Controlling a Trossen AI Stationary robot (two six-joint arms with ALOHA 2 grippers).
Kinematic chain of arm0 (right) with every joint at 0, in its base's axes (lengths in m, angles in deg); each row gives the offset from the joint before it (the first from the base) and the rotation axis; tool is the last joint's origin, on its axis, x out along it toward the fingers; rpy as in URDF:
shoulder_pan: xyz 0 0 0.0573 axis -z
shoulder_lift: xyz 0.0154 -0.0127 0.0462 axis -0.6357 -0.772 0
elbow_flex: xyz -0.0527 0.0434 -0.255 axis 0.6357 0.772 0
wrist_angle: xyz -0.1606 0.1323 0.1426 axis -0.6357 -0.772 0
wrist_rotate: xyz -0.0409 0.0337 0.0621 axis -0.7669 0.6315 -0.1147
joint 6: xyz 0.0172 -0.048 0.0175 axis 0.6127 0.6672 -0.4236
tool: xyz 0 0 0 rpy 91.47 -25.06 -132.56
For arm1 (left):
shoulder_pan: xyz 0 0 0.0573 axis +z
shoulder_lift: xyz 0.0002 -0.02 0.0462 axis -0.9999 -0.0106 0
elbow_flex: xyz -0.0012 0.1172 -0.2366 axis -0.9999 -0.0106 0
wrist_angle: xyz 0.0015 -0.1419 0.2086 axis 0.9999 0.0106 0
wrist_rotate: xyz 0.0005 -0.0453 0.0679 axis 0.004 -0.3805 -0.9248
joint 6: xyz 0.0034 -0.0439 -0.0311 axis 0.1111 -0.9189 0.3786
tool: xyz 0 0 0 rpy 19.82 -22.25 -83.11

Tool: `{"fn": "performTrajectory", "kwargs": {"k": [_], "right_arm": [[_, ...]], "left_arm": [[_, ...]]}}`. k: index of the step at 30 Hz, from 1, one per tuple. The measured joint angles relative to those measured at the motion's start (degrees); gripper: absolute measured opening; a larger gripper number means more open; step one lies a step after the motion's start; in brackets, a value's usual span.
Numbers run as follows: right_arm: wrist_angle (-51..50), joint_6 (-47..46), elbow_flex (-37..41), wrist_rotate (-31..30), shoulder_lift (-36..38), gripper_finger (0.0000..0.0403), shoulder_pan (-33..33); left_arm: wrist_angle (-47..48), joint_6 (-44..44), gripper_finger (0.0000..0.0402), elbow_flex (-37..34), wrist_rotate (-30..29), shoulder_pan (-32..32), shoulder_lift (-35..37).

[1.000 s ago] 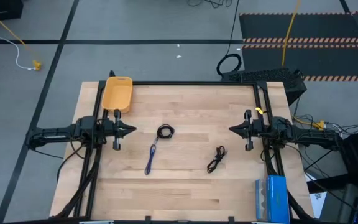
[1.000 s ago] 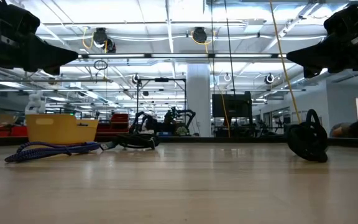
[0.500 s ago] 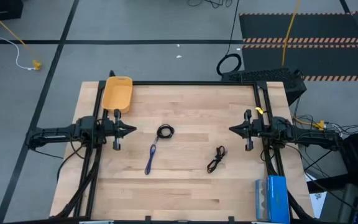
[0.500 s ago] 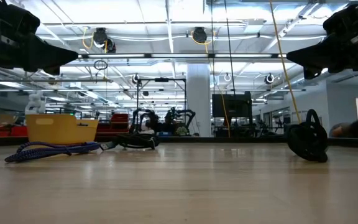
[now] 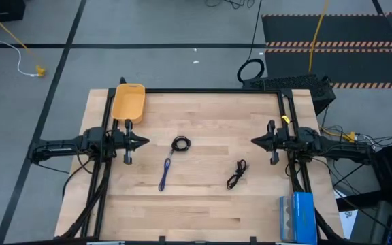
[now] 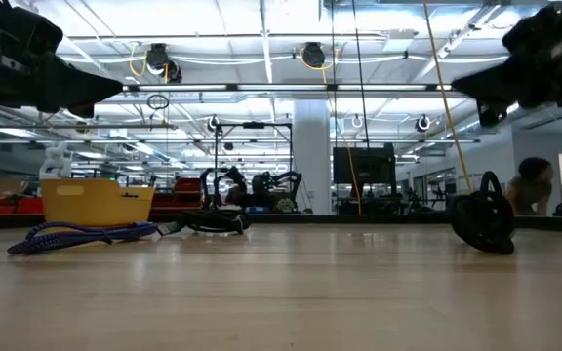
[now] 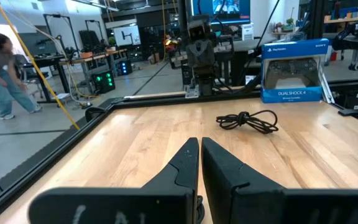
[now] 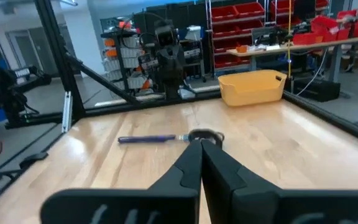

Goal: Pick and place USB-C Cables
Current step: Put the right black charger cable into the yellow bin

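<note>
Three cables lie flat on the wooden table, none touched. The small black round coil [image 5: 181, 143] [image 8: 205, 135] is near the middle. The blue-purple cable [image 5: 165, 173] [image 6: 76, 234] [image 8: 148, 139] lies folded straight, just nearer than the coil. The loosely bundled black cable [image 5: 237, 175] [image 7: 247, 121] [image 6: 481, 224] sits to the right. My left gripper [image 5: 145, 141] [image 7: 199, 155] hovers shut by the table's left edge, pointing right. My right gripper [image 5: 254, 141] [image 8: 201, 152] hovers shut by the right edge, pointing left.
A yellow bin [image 5: 128, 103] [image 8: 253, 87] stands at the far left corner. A blue controller box [image 5: 298, 216] [image 7: 294, 71] stands at the near right corner. A black frame rail [image 5: 209, 90] borders the table. Bare wood lies toward the near edge.
</note>
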Motion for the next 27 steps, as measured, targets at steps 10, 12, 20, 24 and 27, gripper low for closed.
{"fn": "performTrajectory", "kwargs": {"k": [10, 12, 20, 24, 27], "right_arm": [[-9.1, 3.6, -19.3, 1.3, -7.1, 0.0000, 0.0], [-12.2, 4.2, -23.5, 1.3, -10.2, 0.0000, 0.0], [-21.1, 5.0, -40.4, 1.3, -23.7, 0.0000, 0.0], [-25.1, 5.0, -48.1, 1.3, -30.2, 0.0000, 0.0], [-27.2, 5.0, -53.1, 1.3, -34.3, 0.0000, 0.0]], "left_arm": [[0.0, 0.0, 0.0024, 0.0, 0.0, 0.0, 0.0], [0.0, 0.0, 0.0024, 0.0, 0.0, 0.0, 0.0], [0.0, 0.0, 0.0024, 0.0, 0.0, 0.0, 0.0], [0.0, 0.0, 0.0024, 0.0, 0.0, 0.0, 0.0], [0.0, 0.0, 0.0024, 0.0, 0.0, 0.0, 0.0]]}}
